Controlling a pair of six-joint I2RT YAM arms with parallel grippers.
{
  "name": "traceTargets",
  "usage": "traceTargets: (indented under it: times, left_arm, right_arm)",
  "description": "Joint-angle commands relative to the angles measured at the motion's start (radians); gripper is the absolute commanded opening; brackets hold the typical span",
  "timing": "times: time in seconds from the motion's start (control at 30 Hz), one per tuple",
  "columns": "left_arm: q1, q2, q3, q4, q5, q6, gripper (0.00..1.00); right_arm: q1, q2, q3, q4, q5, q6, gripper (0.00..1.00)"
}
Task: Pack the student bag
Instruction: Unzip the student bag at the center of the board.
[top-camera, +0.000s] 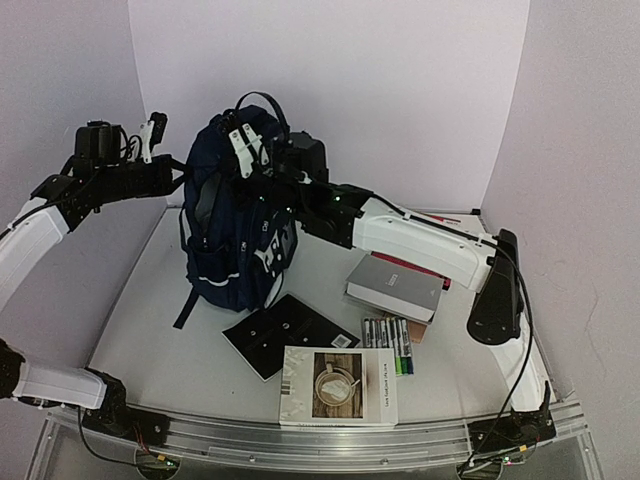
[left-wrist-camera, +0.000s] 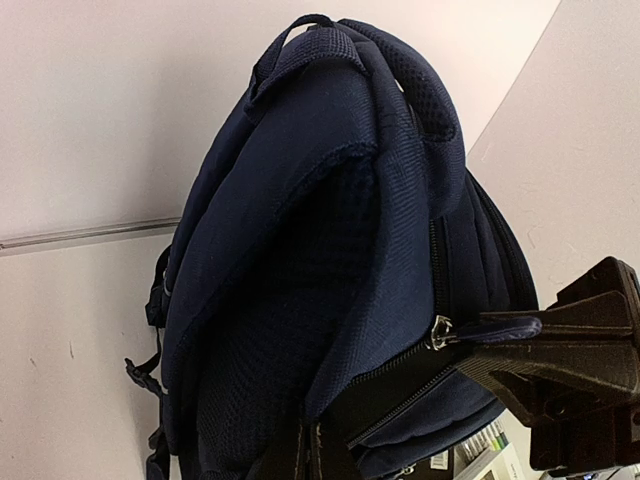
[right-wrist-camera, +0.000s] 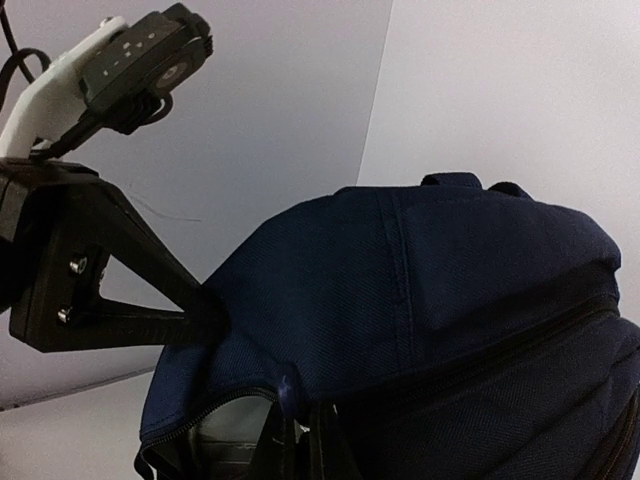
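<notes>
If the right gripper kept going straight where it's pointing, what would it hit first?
The navy backpack: the right gripper is shut on its zipper pull, so straight on it would likely press into the bag's top fabric at once. Nothing else appears between.

A pale grey desk (top-camera: 150, 330), a metal rail (top-camera: 330, 440) along its near edge, is boxed in by plain lilac-white panels — back wall (top-camera: 380, 80), left wall (top-camera: 60, 60), right wall (top-camera: 580, 150) — under soft, even light.
</notes>
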Motion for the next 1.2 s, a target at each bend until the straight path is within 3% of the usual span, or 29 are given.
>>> traceTargets:
  times: [0.0,0.27,0.47,0.5,0.6,0.7,0.83,1.0,1.17]
  left_arm:
    - [0.007,-0.029,0.002,-0.039,-0.109,0.022,0.00]
    - [0.007,-0.060,-0.052,0.004,-0.029,0.167,0.00]
    - [0.007,-0.006,0.006,-0.022,0.021,0.188,0.00]
    - [0.007,0.010,0.030,-0.036,0.037,0.185,0.03]
    - [0.007,0.041,0.105,-0.057,0.114,0.157,0.29]
    - [0.003,0.047,0.146,-0.013,0.240,0.100,0.43]
    - [-0.053,0.068,0.177,0.068,0.358,-0.004,0.47]
    - [-0.178,0.128,0.191,0.112,0.324,-0.038,0.47]
    - [-0.206,0.157,0.162,0.176,0.323,-0.074,0.50]
  right_arm:
    - [-0.049,-0.192,-0.003,0.144,-0.005,0.298,0.00]
    - [-0.114,-0.199,0.015,0.164,0.059,0.454,0.00]
    - [-0.137,-0.192,0.022,0.174,0.010,0.409,0.00]
    - [-0.137,-0.190,0.025,0.173,-0.033,0.394,0.00]
    - [-0.137,-0.197,0.022,0.173,-0.144,0.376,0.00]
    - [-0.137,-0.215,-0.002,0.173,-0.170,0.353,0.00]
    - [-0.137,-0.238,-0.036,0.170,-0.143,0.335,0.00]
    - [-0.136,-0.242,-0.051,0.170,-0.139,0.338,0.00]
    - [-0.136,-0.233,-0.067,0.170,-0.180,0.372,0.00]
